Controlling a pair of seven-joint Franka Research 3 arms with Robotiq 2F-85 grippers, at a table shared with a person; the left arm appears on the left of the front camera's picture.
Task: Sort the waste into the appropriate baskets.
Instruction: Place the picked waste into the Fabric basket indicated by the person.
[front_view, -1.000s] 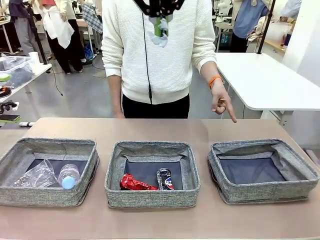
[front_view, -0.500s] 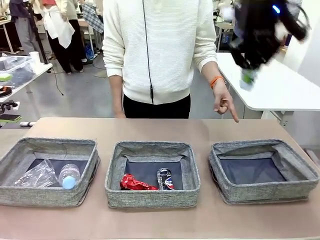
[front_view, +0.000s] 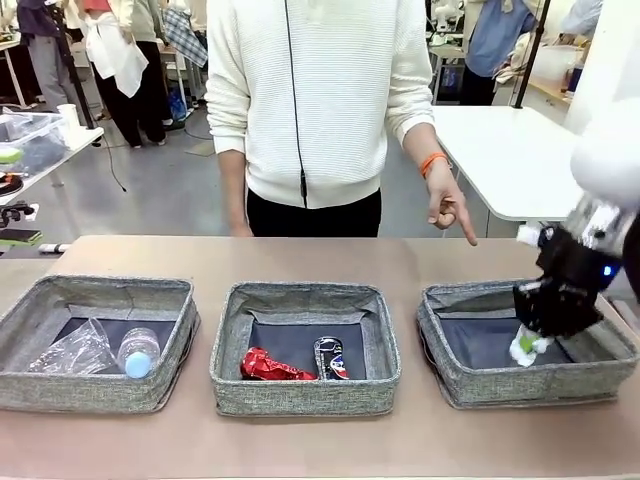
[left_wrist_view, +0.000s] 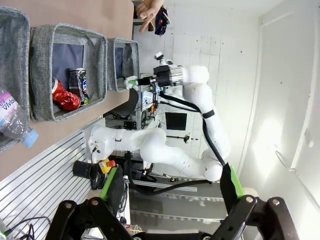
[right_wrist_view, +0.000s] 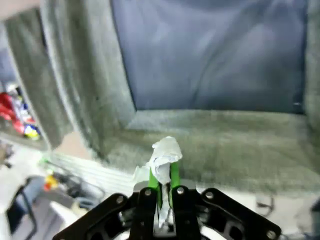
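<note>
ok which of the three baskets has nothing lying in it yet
The right-hand basket, the one the right hand hangs over with the paper wad. The middle basket holds two cans; the left basket holds a bottle and bag.

Partial blue lettering "Vivie" on the clear plastic bottle (left_wrist_view: 11, 116) label.

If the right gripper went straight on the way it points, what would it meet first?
Probably the dark lining of the right basket; the right gripper, shut on the paper wad, points into it, though depth is unclear.
</note>
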